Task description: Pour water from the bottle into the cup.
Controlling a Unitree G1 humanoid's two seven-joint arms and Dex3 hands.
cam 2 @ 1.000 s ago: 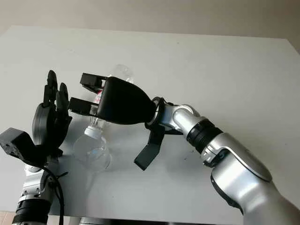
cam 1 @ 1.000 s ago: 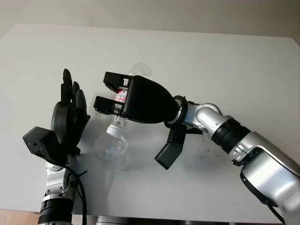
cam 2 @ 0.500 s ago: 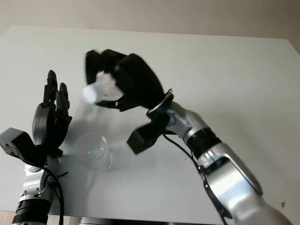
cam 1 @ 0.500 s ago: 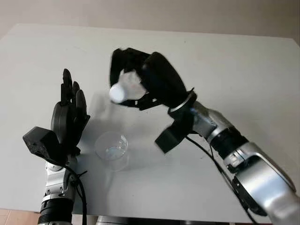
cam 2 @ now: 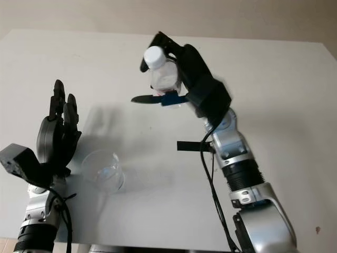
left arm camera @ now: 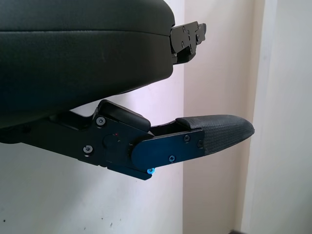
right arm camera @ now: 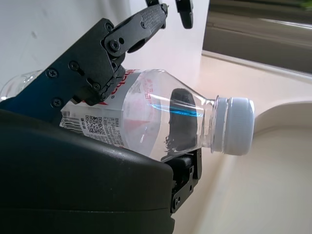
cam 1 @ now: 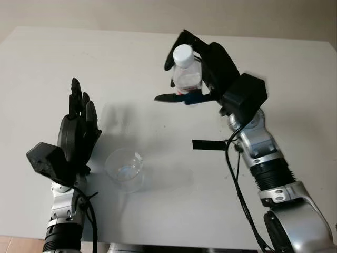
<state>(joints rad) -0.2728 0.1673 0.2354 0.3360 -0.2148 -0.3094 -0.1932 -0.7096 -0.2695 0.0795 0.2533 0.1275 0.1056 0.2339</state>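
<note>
Two things matter: bottle (cam 1: 186,74) up high, cup (cam 1: 124,167) down low and well apart. Clear plastic water bottle gripped in the right hand (cam 1: 202,68), fingers wrapped around the labelled body, raised above the far middle of the white table (cam 1: 284,79). Upright or nearly so, white cap (cam 1: 183,55) still screwed on and topmost, long axis running from the palm up toward the head camera. Clear plastic cup standing upright near the table's front edge, toward the robot's left, mouth open upward, seemingly little or nothing inside. From the bottle, cup lies nearer the robot and to the left, with bare tabletop between. Left hand (cam 1: 79,129) open, raised just beside the cup on its left, palm turned toward it, holding nothing, not touching. Nearer to the cup by far: the left hand; the bottle's only holder: the right. Judged from this: no pouring possible with the cap on; bottle neck would need bringing over the cup's rim, then tilting.
</note>
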